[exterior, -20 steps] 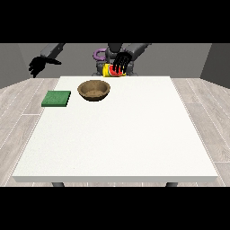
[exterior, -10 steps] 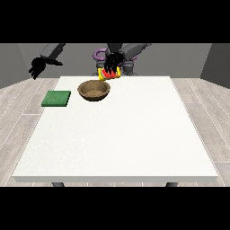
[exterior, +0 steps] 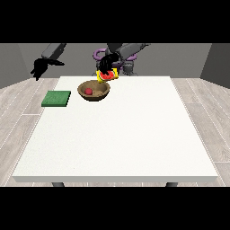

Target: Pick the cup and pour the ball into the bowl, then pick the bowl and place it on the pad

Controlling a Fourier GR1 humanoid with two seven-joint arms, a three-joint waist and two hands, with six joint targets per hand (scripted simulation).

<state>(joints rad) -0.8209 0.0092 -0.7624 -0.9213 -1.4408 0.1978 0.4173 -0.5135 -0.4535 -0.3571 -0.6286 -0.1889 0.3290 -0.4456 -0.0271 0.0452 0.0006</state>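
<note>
The robot hand at the view's right (exterior: 107,66) is wrapped around a yellow and red cup (exterior: 107,77), holding it tipped over in the air, with the cup's mouth turned down toward a brown wooden bowl (exterior: 94,90). The bowl sits on the white worktop (exterior: 117,134) just below this robot hand and slightly toward the view's left of it. A small red ball (exterior: 89,91) lies inside the bowl, so the pour looks done or almost done. To finish this step well, the robot hand should probably keep the cup's mouth over the bowl's opening until it is sure nothing else will fall, then turn the cup upright and carry it away to the side, setting it down well apart from the bowl so it does not knock the rim or jog the ball out. After that the bowl needs lifting level, since the ball can roll. A green square pad (exterior: 56,99) lies flat on the worktop farther toward the view's left, beyond the bowl from this robot hand, and is where the bowl should end up. The robot hand at the view's left (exterior: 40,68) hangs in the air past the worktop's far corner, above and behind the pad, holding nothing; its fingers appear relaxed and uncurled.
</note>
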